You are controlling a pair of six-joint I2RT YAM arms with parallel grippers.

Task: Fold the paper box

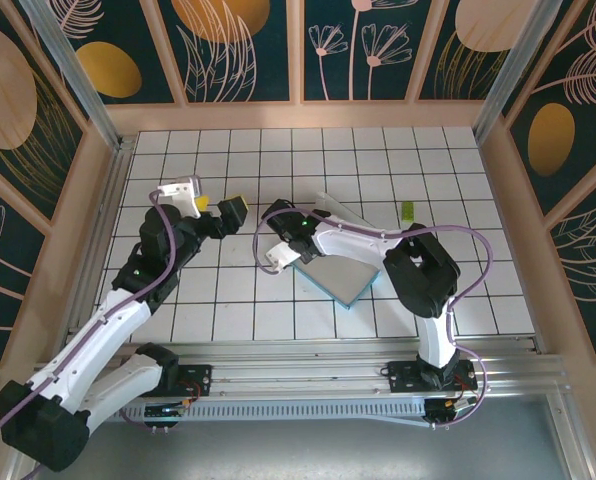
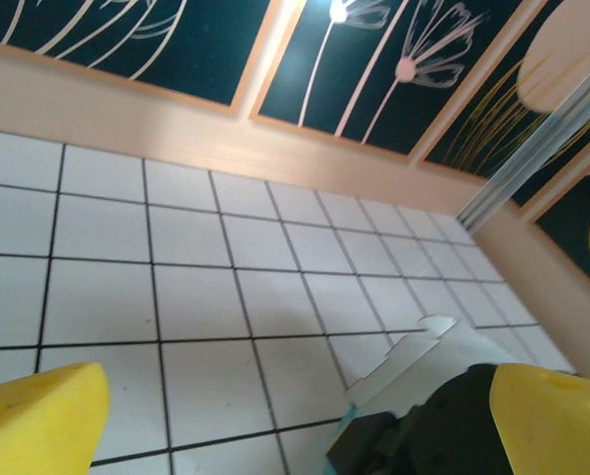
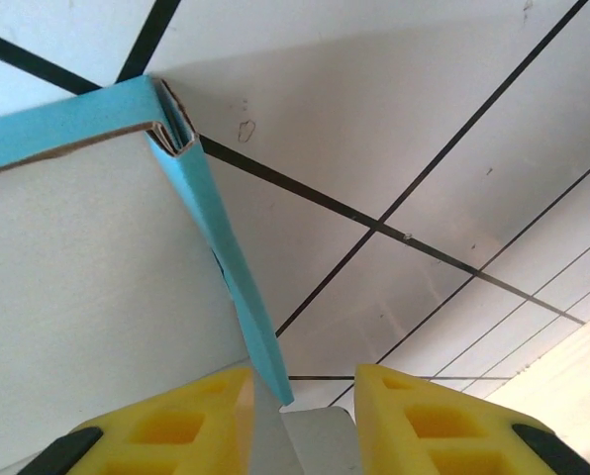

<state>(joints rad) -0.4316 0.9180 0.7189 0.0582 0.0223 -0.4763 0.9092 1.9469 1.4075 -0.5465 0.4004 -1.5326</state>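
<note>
The paper box (image 1: 343, 262) lies partly folded right of the table's middle, white inside, with turquoise walls raised along its edges. My right gripper (image 1: 290, 247) is at its left edge. In the right wrist view a turquoise wall (image 3: 226, 259) of the box (image 3: 87, 297) runs down between the yellow fingers of the right gripper (image 3: 305, 396). It rests against the left finger (image 3: 176, 421), with a clear gap to the other, so the jaws stand open. My left gripper (image 1: 218, 206) hovers open to the box's left, nothing between its fingers (image 2: 48, 411). A notched white flap (image 2: 424, 351) shows there.
A tiny green scrap (image 1: 406, 210) lies on the tiles right of the box. Wooden walls with dark floral panels (image 1: 298, 50) ring the white tiled table (image 1: 228, 160). The right arm's black wrist (image 2: 443, 435) sits close to the left gripper's right finger.
</note>
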